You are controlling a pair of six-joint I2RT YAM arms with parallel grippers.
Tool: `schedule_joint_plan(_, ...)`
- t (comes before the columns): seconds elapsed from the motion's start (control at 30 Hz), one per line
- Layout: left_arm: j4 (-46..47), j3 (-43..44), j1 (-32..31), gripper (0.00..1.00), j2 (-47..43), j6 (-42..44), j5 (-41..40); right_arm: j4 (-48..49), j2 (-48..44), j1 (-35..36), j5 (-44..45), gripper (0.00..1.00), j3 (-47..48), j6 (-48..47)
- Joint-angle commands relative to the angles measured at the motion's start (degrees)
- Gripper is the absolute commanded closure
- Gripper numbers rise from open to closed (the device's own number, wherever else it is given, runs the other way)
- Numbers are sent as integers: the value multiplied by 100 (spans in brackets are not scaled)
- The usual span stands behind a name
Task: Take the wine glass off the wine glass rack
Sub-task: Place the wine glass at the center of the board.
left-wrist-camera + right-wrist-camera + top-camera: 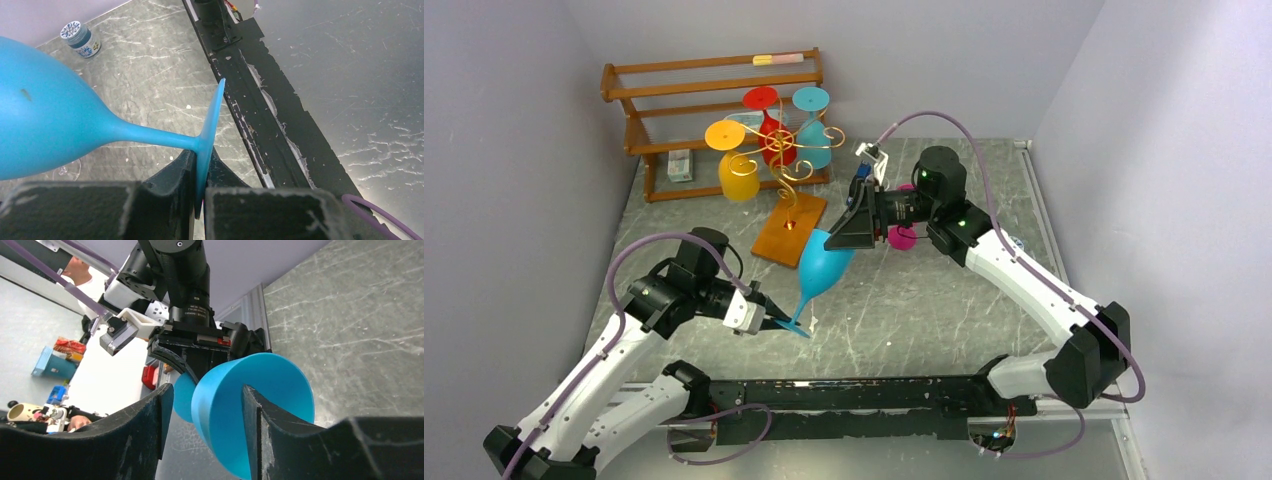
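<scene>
The left gripper (776,322) is clamped on the foot of the matte blue wine glass (824,265), holding it tilted above the grey marbled table (944,300). The right gripper (842,240) has its jaws apart astride the bowl's rim, seemingly to steady it. Behind, well clear of the glass, stands the gold wire wine glass rack (786,232) on its orange-brown wooden base.

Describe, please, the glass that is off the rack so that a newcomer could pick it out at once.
Start at the gold rack at the back of the table, then look nearer, between the two arms. There a blue glass slants, its foot pinched in the left gripper. Unlike the orange, red and teal glasses, it does not hang from the rack.
</scene>
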Motion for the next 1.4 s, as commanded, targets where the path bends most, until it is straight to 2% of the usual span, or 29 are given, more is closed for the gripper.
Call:
schedule_joint_plan(0.0,-30,131,-27,95,-45,333,223,-338,39,-5,-306,45,123,-166)
schedule_joint_plan(0.13,-266,132,-28,95,-47,470,126,-1462,366,-65,-452,50,615,-776)
schedule_joint_plan(0.2,-298,121,-25,95,-55,486,125,-1531,508,-26,-700,56,760,-722)
schedule_joint_plan(0.3,-181,91,-28,95,-83,368,102,-1644,560,24,-697,57,851,-759)
schedule_joint_plan(0.5,-34,32,-22,95,-121,223,100,-1333,595,247,-1062,58,736,-556)
schedule_joint_plan(0.63,-33,22,-28,95,-167,179,-4,-1460,632,253,-969,64,791,-682)
schedule_joint_plan(0.7,-6,0,-21,95,-187,151,-3,-1292,635,250,-1012,69,765,-561)
schedule_joint_plan(0.83,-17,-64,-24,95,-194,212,90,-1156,644,273,-907,74,728,-470)
schedule_joint_plan(0.97,36,-112,-24,95,-204,169,119,-968,652,278,-906,88,669,-326)
schedule_joint_plan(1.17,89,-86,-25,95,-188,103,40,-838,710,277,-830,100,641,-235)
schedule_joint_plan(1.37,169,-126,-25,80,-257,-113,-189,-959,705,276,-671,100,649,-328)
